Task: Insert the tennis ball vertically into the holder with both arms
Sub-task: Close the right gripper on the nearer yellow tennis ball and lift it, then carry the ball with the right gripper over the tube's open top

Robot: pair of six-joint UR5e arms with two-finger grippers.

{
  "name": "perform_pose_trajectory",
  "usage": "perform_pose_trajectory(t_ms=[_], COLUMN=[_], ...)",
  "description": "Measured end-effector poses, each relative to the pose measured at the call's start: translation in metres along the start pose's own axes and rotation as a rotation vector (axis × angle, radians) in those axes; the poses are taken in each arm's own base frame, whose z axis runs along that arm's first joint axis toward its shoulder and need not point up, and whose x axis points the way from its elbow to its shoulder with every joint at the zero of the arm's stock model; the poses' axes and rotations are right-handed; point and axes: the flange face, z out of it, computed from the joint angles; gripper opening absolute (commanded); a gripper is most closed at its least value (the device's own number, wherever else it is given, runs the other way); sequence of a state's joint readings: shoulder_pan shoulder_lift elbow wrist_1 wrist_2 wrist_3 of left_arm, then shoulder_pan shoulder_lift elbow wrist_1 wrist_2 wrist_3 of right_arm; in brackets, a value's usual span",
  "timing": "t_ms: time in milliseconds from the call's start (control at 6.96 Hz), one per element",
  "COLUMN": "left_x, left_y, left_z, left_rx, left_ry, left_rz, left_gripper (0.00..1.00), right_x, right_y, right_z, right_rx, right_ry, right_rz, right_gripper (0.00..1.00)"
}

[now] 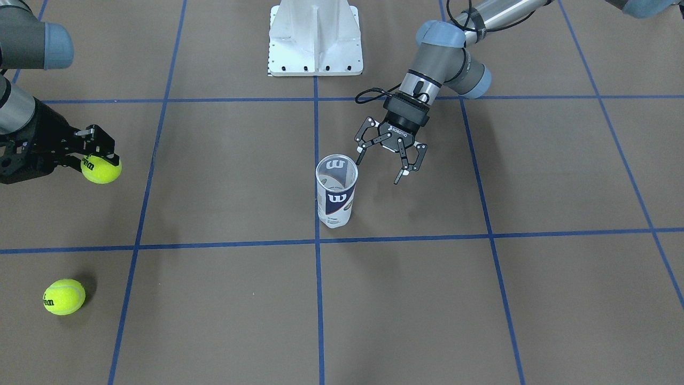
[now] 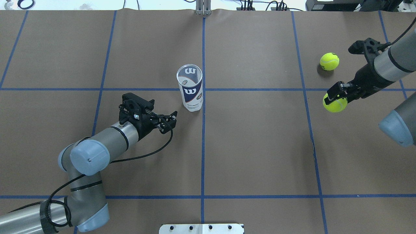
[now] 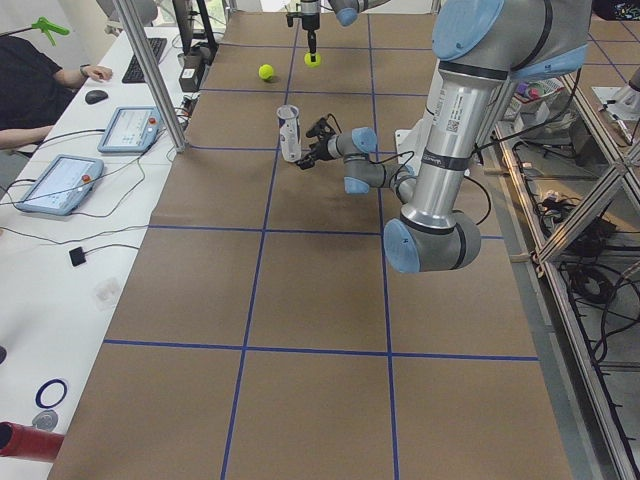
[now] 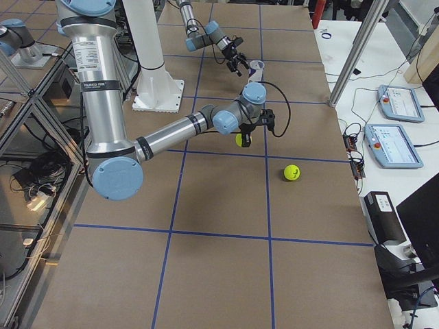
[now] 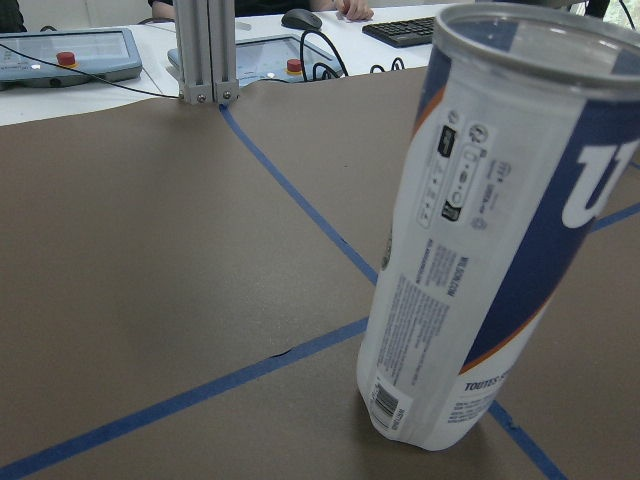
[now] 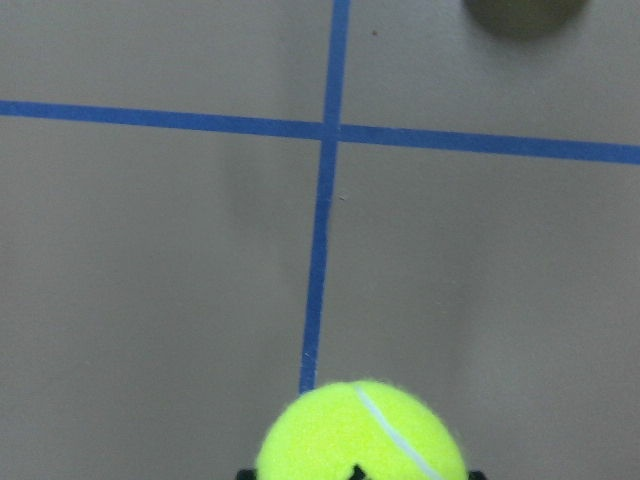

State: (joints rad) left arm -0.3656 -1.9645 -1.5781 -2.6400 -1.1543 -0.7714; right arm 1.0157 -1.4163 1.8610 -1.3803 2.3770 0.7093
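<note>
**Ball gripped at the right, holder upright at the centre**

The holder point(image 2: 190, 87) stands upright with its open rim up. It is near the middle of the brown surface point(image 1: 481, 299), just on the robot's left of the centre blue tape line and close to a crossing of the tape.

The left gripper point(image 1: 382, 168) has its jaws spread wide and holds nothing. It hangs just beside the holder on its left. One fingertip is near the rim, but I cannot tell whether it touches.

The right gripper point(image 2: 336, 96) is clamped on a tennis ball point(image 2: 335, 102), well apart from the holder. A broad stretch of bare surface lies between them.

A second tennis ball point(image 2: 329, 61) lies loose on the surface, near the held one and farther from the robot. The white base point(image 1: 315, 37) sits at the robot's edge of the surface, in line with the centre tape.
</note>
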Motion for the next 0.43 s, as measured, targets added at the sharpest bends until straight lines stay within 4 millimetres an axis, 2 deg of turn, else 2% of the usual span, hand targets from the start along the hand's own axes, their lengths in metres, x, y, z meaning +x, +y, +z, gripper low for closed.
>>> perform_pose_trajectory(t_ms=[431], left_x=[0.027], left_y=[0.002], left_z=[0.025], left_rx=[0.089], left_ry=[-0.015], left_rz=[-0.024], left_gripper=[0.99], right_x=[-0.061], right_y=[-0.030], right_z=[-0.029], right_rx=[0.000], right_ry=[-0.057], right_rz=[0.048], right_gripper=[0.00])
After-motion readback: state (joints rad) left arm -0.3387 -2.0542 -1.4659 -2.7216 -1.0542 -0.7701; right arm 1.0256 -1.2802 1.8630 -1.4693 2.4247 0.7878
